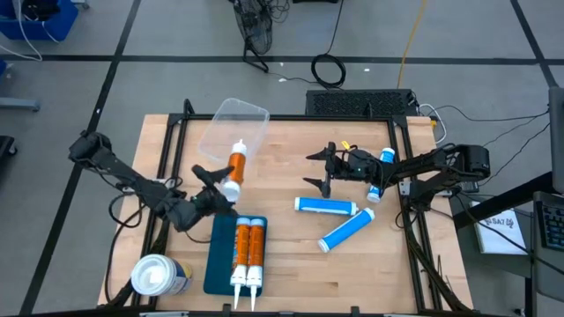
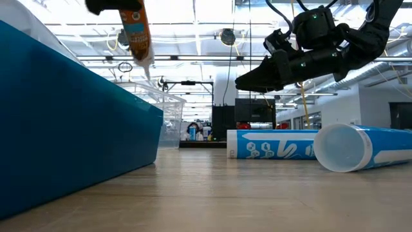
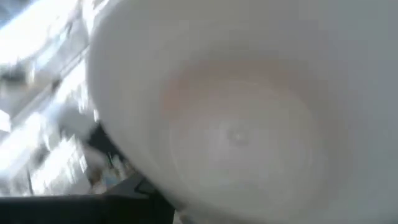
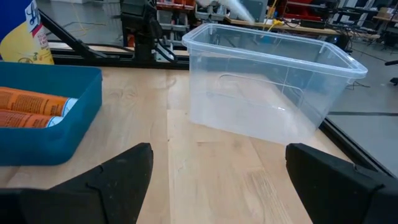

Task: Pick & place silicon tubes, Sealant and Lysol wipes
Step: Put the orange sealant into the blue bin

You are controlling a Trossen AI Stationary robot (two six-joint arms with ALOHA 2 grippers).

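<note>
Sealant tube point(image 1: 235, 166), orange, hangs above the desk point(image 1: 291, 264) in the left tool point(image 1: 214, 182), so lower it slowly beside the two in the blue tray point(image 1: 218, 255), while the right tool point(image 1: 319, 173) waits wide open.

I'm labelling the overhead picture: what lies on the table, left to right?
Lysol wipes → blue tray → horizontal blue tube → right gripper, open above the table.
</note>
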